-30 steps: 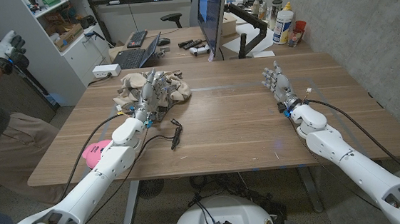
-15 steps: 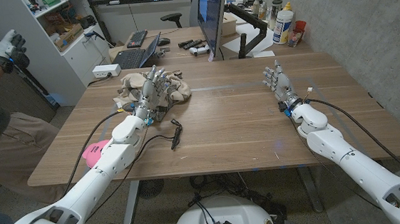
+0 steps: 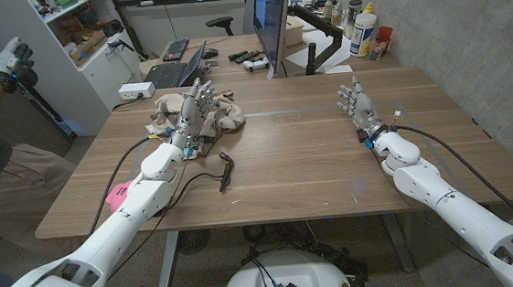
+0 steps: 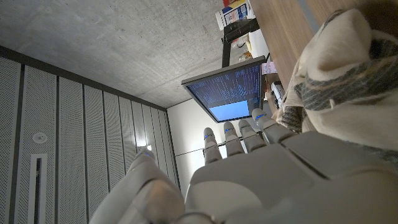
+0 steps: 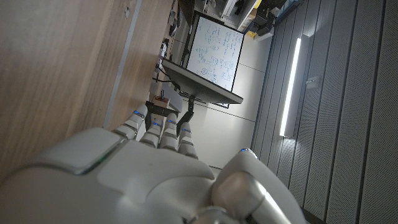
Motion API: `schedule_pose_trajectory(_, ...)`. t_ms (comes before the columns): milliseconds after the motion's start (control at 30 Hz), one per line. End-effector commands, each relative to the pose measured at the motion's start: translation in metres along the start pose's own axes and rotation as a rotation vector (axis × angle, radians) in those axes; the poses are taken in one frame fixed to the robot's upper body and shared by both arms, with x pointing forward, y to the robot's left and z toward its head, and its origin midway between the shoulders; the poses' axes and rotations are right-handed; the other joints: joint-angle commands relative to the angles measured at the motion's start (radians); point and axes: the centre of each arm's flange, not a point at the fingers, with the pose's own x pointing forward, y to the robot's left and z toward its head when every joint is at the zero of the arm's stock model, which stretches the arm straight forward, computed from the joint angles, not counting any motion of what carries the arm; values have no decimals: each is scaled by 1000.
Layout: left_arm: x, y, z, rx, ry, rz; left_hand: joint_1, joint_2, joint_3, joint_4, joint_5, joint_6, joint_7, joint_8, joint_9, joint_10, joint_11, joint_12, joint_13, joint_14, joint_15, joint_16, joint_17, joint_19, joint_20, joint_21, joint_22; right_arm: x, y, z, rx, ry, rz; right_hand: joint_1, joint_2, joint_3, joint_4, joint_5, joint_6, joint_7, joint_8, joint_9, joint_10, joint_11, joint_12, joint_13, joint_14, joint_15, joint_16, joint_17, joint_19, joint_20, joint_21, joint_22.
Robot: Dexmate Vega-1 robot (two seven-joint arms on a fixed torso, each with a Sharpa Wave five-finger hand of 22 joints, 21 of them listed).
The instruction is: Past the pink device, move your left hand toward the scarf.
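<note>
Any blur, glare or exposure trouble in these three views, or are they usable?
Head view: evenly lit and sharp, soft shadows, wide-angle bending at the edges; the left hand over the beige crumpled scarf reads clearly. Left wrist view: the scarf is close and soft, the lit monitor screen bright. Right wrist view: the ceiling light strip blows out; the right hand is near and slightly soft.

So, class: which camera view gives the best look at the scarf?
The head view: the whole beige scarf lies bunched on the table, with the left hand in front of it. The left wrist view shows a close fold of its striped cloth. The right wrist view looks along the table toward a monitor.
</note>
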Motion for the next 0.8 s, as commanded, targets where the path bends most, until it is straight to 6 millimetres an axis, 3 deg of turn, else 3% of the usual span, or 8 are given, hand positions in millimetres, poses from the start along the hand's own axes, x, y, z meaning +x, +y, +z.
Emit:
schedule_pose_trajectory(33, 0, 9, 11, 51, -19, 1, 13, 2, 3, -5, 5, 7, -7, 5, 2, 3, 2, 8, 3, -8, -46, -2, 1, -7, 12, -4, 2, 3, 1, 1, -8, -2, -4, 1, 16, 2, 7, 4, 10, 0, 6, 3, 6, 1, 3, 4, 0, 6, 4, 4, 3, 0, -5, 4)
schedule_pose_trajectory(800, -10, 30, 33, 176, -65, 69, 13, 4, 2, -10, 4, 7, -9, 4, 1, -4, -1, 6, 3, -26, -32, -5, 1, -27, 41, -10, 2, 8, 9, -1, -9, -3, -3, 1, 16, 3, 7, 3, 10, 0, 6, 3, 5, 1, 2, 4, 1, 6, 5, 4, 7, 1, -17, 4)
